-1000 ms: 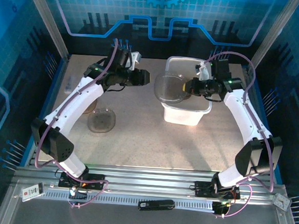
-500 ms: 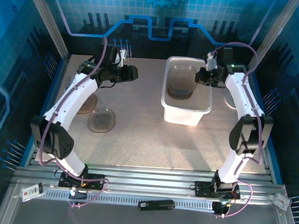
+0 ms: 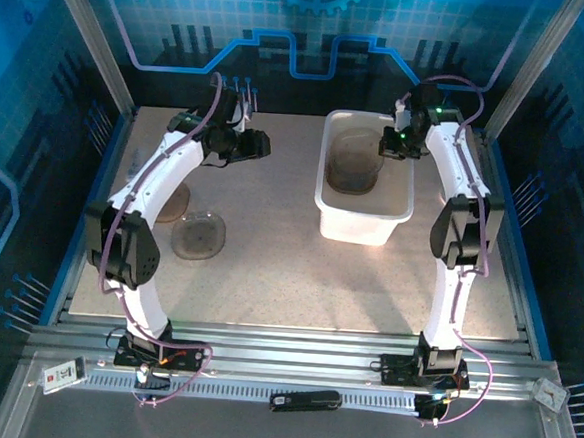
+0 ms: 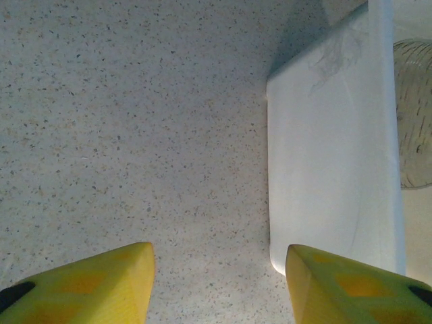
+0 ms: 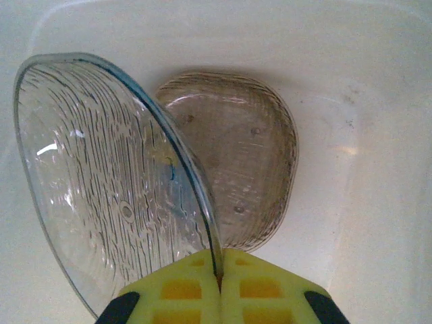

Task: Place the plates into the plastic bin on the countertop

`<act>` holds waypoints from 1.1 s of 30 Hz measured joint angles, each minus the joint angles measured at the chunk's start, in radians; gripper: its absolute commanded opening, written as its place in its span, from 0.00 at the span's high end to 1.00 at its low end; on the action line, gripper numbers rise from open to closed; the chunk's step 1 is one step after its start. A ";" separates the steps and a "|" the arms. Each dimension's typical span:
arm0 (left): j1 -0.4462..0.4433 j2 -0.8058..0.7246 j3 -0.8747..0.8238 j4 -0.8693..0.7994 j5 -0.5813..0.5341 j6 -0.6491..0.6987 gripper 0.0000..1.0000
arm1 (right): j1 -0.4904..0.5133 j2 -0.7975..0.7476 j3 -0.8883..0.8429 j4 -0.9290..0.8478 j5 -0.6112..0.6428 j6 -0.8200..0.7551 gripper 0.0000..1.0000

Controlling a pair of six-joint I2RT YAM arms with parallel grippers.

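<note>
While clamping 1 clear plate [image 5: 115, 189] on edge in the closed right gripper [image 5: 219, 270] over the brown plate [image 5: 243, 162] in the plastic bin [image 5: 351, 135], with left gripper [image 4: 217, 270] spread empty, risking an edge-on drop chipping both if releasing at this tilt.

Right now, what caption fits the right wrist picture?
Right hand pinches a clear plate above a brown plate lying in the plastic bin.

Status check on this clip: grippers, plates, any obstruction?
Right gripper shut on clear plate, on edge over bin. Left gripper open, empty. Brown plate in bin; smoky plate on countertop. Nothing blocking.
</note>
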 measured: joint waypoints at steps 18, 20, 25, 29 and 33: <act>0.000 0.018 0.001 -0.016 0.000 0.016 0.45 | 0.001 0.183 0.227 -0.094 0.089 0.000 0.93; 0.000 0.018 0.001 -0.016 0.000 0.016 0.45 | 0.006 0.205 0.268 -0.121 0.105 -0.002 0.93; 0.000 0.018 0.001 -0.016 0.000 0.016 0.45 | 0.029 0.252 0.360 -0.172 0.138 -0.006 0.93; 0.000 0.018 0.001 -0.016 0.000 0.016 0.45 | 0.049 0.262 0.382 -0.203 0.151 -0.003 0.93; 0.000 0.018 0.001 -0.016 0.000 0.018 0.45 | 0.067 0.269 0.385 -0.227 0.161 0.010 0.93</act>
